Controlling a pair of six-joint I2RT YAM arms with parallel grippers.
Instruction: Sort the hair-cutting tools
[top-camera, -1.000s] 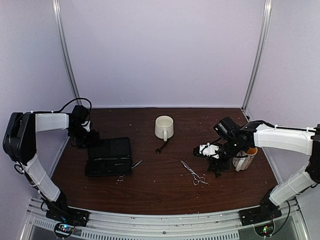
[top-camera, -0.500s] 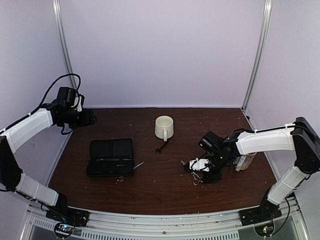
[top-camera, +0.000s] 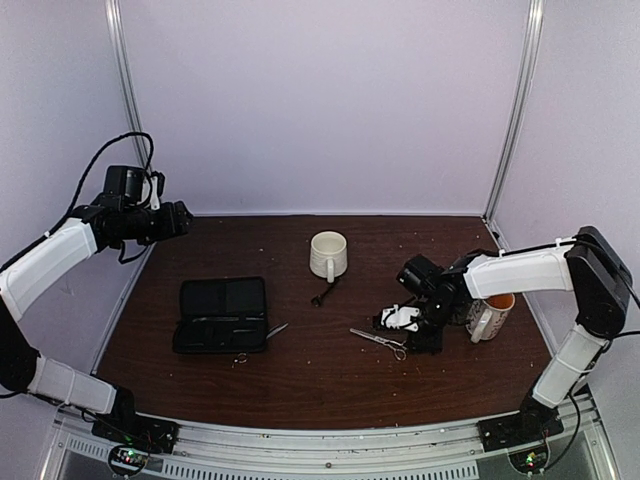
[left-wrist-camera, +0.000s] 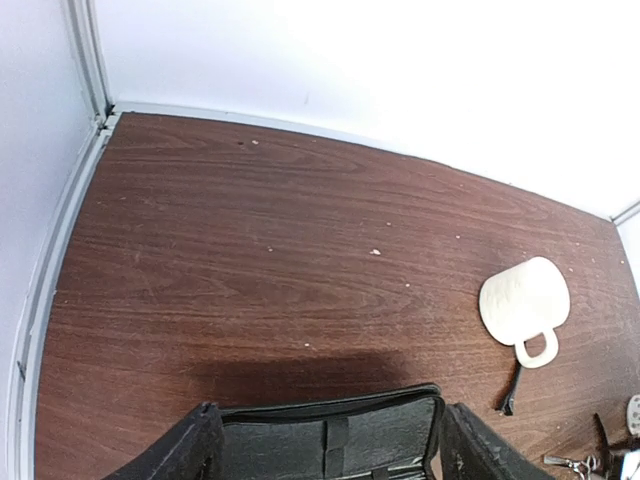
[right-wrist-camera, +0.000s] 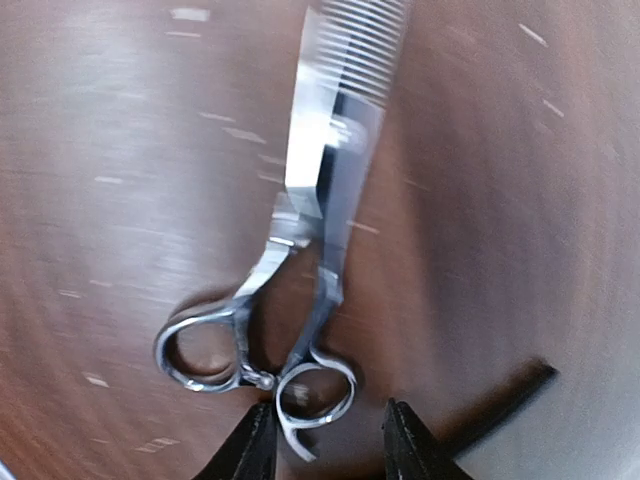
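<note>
Scissors (right-wrist-camera: 300, 215) lie flat on the table (top-camera: 300, 380), right of centre, one finger ring between the tips of the right gripper (right-wrist-camera: 330, 445), jaws half apart, unclamped. Left gripper (left-wrist-camera: 328, 452) hangs wide open, raised near the case (top-camera: 222, 313).

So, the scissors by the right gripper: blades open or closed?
Closed: the thinning scissors have their blades overlapped, finger rings side by side.

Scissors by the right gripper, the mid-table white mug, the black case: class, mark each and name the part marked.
scissors (right-wrist-camera: 310, 190): right wrist view, blade just above the pivot.
white mug (top-camera: 328, 258): top external view, outer wall.
black case (top-camera: 222, 298): top external view, far half of its face.
</note>
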